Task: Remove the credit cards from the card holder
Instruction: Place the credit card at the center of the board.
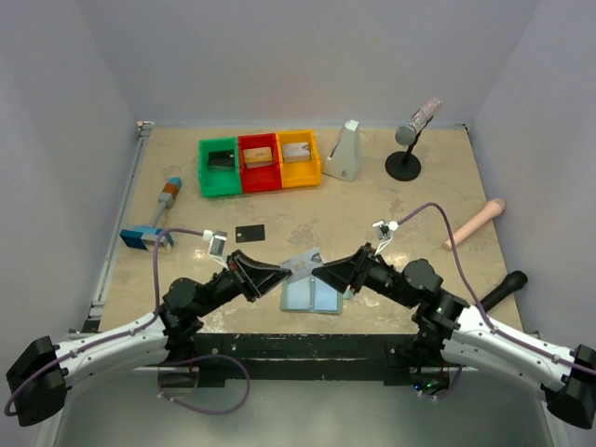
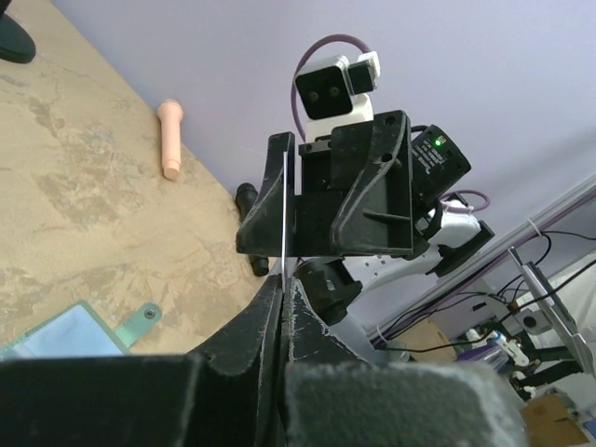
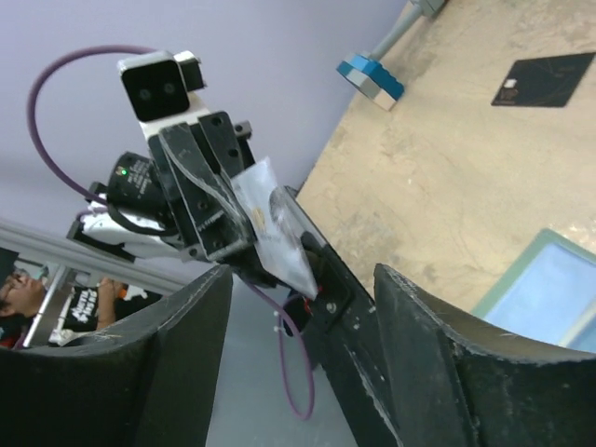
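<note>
One card (image 1: 300, 264) in left jaws, wallet (image 1: 312, 297) below

Robotics lab: walled test table (image 1: 307, 209), cabled equipment (image 2: 535, 326) beyond (a person (image 3: 84, 309) too).

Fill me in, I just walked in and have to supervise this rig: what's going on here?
Cards are being taken out of a flat blue-grey bifold wallet, which lies open on the table between the two arms. The left hand is shut on a thin silver-grey card, holding it up above the wallet. The right hand faces it, open and holding nothing. A thin black card already lies on the table, beyond the wallet.
</note>
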Controlling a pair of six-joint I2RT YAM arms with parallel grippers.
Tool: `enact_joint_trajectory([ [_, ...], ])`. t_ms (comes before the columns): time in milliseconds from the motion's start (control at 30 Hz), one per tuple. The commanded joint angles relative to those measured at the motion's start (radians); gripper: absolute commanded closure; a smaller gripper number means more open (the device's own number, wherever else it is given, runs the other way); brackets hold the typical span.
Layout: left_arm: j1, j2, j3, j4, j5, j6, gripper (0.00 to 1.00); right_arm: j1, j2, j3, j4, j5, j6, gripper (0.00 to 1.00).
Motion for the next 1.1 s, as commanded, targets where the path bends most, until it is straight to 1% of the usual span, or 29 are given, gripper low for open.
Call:
enact_joint_trajectory([
  [0,0.013,-0.053,0.034,-0.075,-0.032,0.023,1.00,0.000,-0.108,0.081,-0.248,0.060,-0.052,0.29],
  [67,0.024,-0.066,0.079,-0.206,-0.043,0.042,1.00,-0.002,-0.164,0.124,-0.403,0.112,-0.090,0.23],
  [100,0.035,-0.063,0.121,-0.306,-0.047,0.057,1.00,-0.002,-0.192,0.167,-0.525,0.144,-0.121,0.22],
  [200,0.068,0.004,0.248,-0.529,-0.043,0.104,1.00,-0.002,-0.217,0.273,-0.778,0.221,-0.187,0.20],
  [233,0.087,0.047,0.289,-0.596,-0.021,0.117,1.00,0.000,-0.215,0.297,-0.835,0.239,-0.199,0.19],
  [267,0.100,0.087,0.343,-0.661,-0.010,0.140,1.00,-0.002,-0.212,0.320,-0.898,0.258,-0.210,0.16],
  [300,0.113,0.141,0.398,-0.713,0.002,0.161,1.00,-0.002,-0.208,0.336,-0.952,0.276,-0.214,0.16],
  [333,0.119,0.187,0.444,-0.771,0.011,0.180,1.00,-0.002,-0.203,0.345,-0.981,0.296,-0.222,0.15],
  [400,0.133,0.283,0.527,-0.866,0.014,0.213,1.00,0.000,-0.197,0.341,-1.008,0.286,-0.228,0.15],
  [533,0.174,0.426,0.616,-0.900,0.014,0.204,1.00,0.000,-0.188,0.298,-1.011,0.229,-0.214,0.16],
  [667,0.231,0.572,0.672,-0.910,0.036,0.186,1.00,0.000,-0.177,0.279,-1.028,0.192,-0.214,0.17],
  [800,0.294,0.675,0.702,-0.884,0.063,0.174,1.00,0.000,-0.181,0.264,-1.040,0.177,-0.225,0.19],
  [1067,0.369,0.853,0.785,-0.855,0.143,0.184,1.00,0.000,-0.203,0.226,-1.031,0.167,-0.227,0.20],
])
